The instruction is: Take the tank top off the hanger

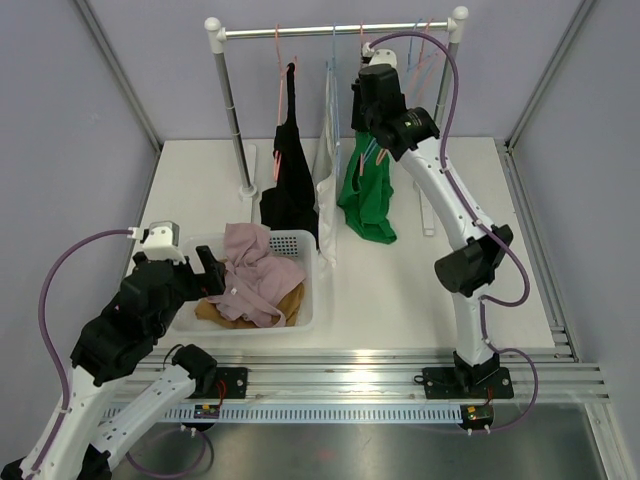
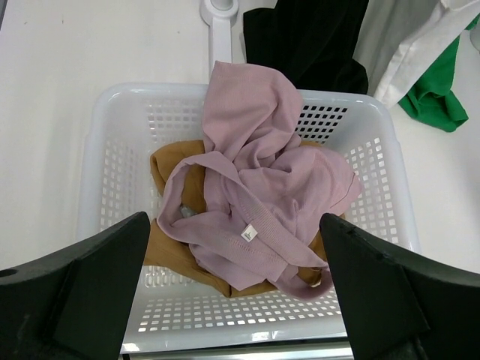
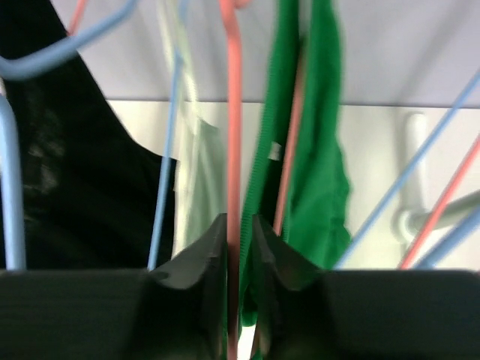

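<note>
A green tank top [image 1: 368, 200] hangs on a pink hanger [image 3: 232, 135] from the rail [image 1: 340, 30], its lower end bunched on the table. My right gripper [image 1: 370, 140] is up at the rail, shut on the pink hanger's wire; in the right wrist view [image 3: 240, 225] the wire runs between the closed fingers and the green fabric [image 3: 322, 172] hangs just right of it. My left gripper [image 1: 213, 270] is open and empty above the white basket [image 1: 310, 250]; its fingers [image 2: 112, 262] stand wide apart over the basket's near side.
The basket [image 2: 97, 150] holds a pink garment [image 2: 262, 187] over a tan one [image 2: 169, 161]. A black garment [image 1: 292, 180] and a pale one [image 1: 328, 170] hang left of the green top. Blue and pink empty hangers [image 3: 442, 180] hang right of it. The rack's posts stand on the table.
</note>
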